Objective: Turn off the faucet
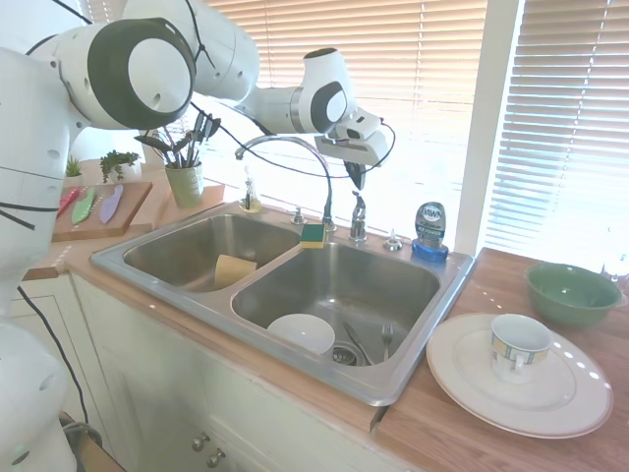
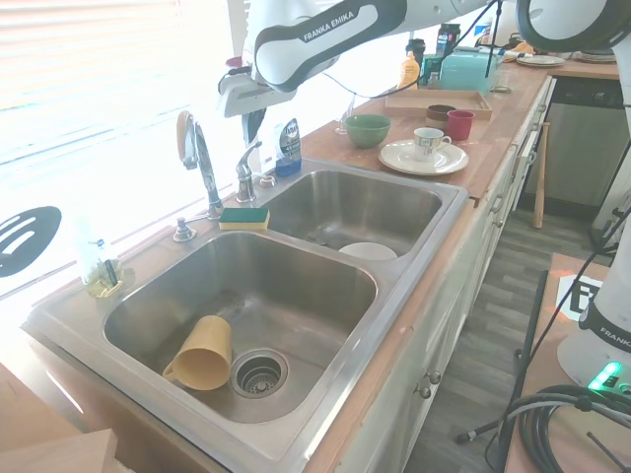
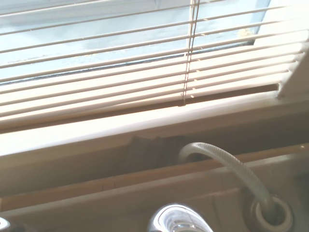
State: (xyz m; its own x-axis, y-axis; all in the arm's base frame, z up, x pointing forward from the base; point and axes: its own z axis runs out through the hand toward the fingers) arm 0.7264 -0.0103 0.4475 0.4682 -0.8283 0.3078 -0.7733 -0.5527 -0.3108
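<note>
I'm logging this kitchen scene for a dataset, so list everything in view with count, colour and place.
faucet: one, chrome, behind the sink divider, lever upright
sink: one, steel, two basins
sponge: one, yellow and green, on the rim by the faucet
cup: one, yellow, on its side in the basin further from the plate
bowl: one, white, in the other basin
soap bottle: one, blue, back rim
pump dispenser: one, clear, back corner
plate: one, white, on the counter beside the sink
mug: one, white, on the plate
green bowl: one, behind the plate
utensil pot: one, green, counter
end effector: one, dark, above the lever, not touching
</note>
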